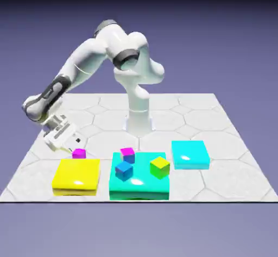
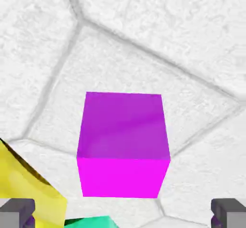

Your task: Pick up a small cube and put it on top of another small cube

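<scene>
Item: small cube (image 2: 123,143), all magenta, on the table (image 1: 217,121) beside the yellow slab (image 1: 76,175).
Gripper (image 2: 123,213): jaws spread, still short of the cube.
Advice: descend centred, then close.

An all-magenta small cube (image 1: 79,153) sits just before the grey-tipped pincer (image 2: 123,212) on a white worktop (image 1: 217,120) (hexagon-patterned), near a yellow slab (image 1: 76,177); farther off, teal slab (image 1: 140,188) and cyan slab (image 1: 190,154).
</scene>
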Robot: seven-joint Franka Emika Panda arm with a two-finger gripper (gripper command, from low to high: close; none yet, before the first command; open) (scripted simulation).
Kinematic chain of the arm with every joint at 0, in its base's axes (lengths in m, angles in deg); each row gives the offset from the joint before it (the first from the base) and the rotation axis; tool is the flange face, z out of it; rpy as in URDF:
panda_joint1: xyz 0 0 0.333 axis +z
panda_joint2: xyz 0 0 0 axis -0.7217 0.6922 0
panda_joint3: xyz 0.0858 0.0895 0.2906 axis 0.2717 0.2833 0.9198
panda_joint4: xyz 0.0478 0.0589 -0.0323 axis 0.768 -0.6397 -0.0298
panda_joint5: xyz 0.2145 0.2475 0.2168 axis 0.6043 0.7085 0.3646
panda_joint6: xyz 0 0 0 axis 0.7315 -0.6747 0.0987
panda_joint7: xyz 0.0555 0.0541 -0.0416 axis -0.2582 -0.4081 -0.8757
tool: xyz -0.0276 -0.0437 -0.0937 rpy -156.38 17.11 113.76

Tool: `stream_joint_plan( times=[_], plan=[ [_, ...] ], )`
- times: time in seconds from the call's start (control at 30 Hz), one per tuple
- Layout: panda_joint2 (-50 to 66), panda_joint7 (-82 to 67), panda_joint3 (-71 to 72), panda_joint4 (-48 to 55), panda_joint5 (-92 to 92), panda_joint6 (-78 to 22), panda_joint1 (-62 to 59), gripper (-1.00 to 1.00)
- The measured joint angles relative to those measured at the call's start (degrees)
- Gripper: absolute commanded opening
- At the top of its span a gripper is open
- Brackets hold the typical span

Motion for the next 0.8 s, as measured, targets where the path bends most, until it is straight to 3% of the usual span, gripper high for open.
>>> stream_joint_plan(
  times=[0.17, 0.2, 0.43, 0.8],
  plan=[
    [-0.81, -0.61, 10.37, -2.81, 3.20, 8.90, -3.38, 0.00],
    [-0.83, -0.63, 10.62, -2.88, 3.27, 9.11, -3.46, -1.00],
    [-0.02, -0.01, 0.24, -0.07, 0.19, 0.21, -0.08, -1.00],
    [-17.85, 11.29, 22.59, 1.82, -17.63, 2.96, -0.90, -1.00]
  ],
)
